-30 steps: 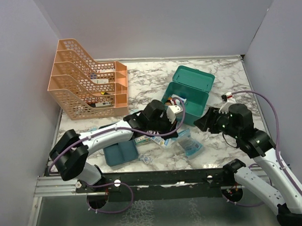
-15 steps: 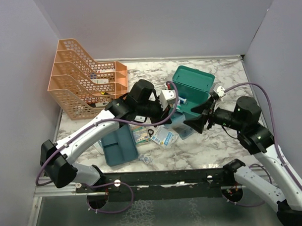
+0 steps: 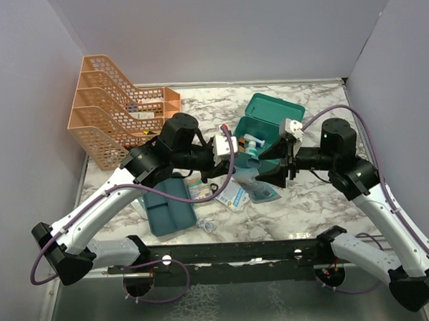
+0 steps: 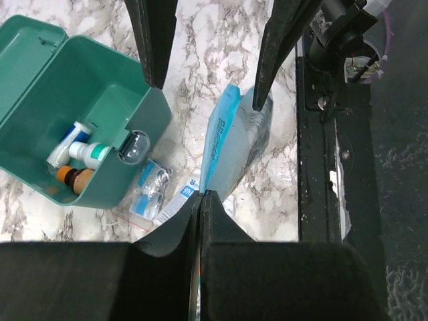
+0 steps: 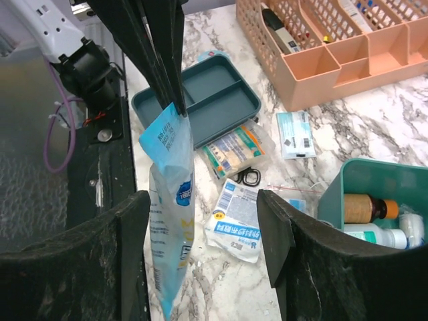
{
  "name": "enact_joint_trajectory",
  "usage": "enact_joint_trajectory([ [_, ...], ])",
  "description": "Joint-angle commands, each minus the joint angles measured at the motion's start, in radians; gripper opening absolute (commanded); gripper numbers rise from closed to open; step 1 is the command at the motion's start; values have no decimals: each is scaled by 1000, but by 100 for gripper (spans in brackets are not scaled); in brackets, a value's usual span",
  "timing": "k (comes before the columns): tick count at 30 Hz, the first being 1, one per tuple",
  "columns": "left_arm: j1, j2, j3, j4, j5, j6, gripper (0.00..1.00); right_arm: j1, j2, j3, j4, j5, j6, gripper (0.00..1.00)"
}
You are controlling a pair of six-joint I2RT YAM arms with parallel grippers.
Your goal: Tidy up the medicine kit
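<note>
Now pinches a pouch [image 4: 231, 140] in the closed left gripper [image 4: 200, 200], long axis hanging down between the fingers [image 5: 100, 267] of the spread, empty right gripper [image 5: 204, 227], open kit [image 3: 276, 115] just beyond, upper centre of top view.

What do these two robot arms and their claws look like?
The left arm and right arm both have white tube-like links between chunky, rounded black joints. A thin purple cable loops loosely along each. The left claw and right claw each have two flat, tapering black fingers.
</note>
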Motion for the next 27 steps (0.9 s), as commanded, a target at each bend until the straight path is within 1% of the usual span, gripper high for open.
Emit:
enact_joint_trajectory([
  [1,3,-23,27,-6,-13,64,0,-2,22,20,-33,-112,-35,63],
  [3,3,-23,56,-5,-25,70,0,-2,40,28,-35,-152,-30,62],
  [7,4,-11,81,-4,-56,58,0,-3,57,21,-28,-207,-8,63],
  [10,2,-2,96,0,-77,35,0,-2,54,1,-2,-201,28,64],
  [14,2,10,109,2,-72,11,0,-3,48,-36,70,-152,105,64],
  [16,2,13,113,2,-70,5,0,-2,46,-48,96,-118,138,61],
  [20,3,13,120,2,-52,4,0,-2,58,-59,101,-112,151,57],
  [27,3,13,122,3,-46,4,0,-2,81,-54,75,-94,145,37],
])
